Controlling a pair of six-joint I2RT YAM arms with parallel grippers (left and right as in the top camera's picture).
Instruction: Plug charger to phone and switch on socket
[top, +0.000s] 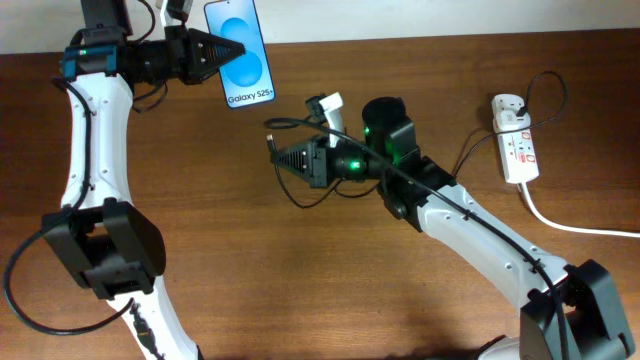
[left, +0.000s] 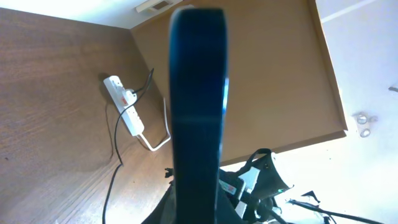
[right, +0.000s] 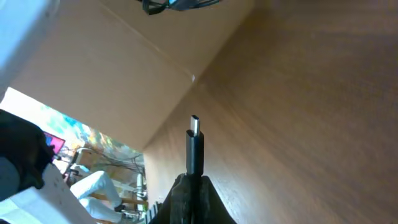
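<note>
Plugging in: our left gripper (top: 238, 51) clamps the phone (top: 250, 82) by the desk's (top: 300, 280) far edge, right gripper (top: 278, 157) pinches the charger (right: 194, 149); next we align them.

Overhead: even, fairly bright light; counter (top: 300, 280) sharp throughout, shadows faint and soft; phone (top: 250, 75) screen glowing bright blue at the far edge.
Left wrist: phone close to lens, dark and blurred; area beyond the counter edge overexposed white.
Right wrist: charger (right: 194, 146) tip in focus, surroundings soft; lower-left background washed out.
</note>
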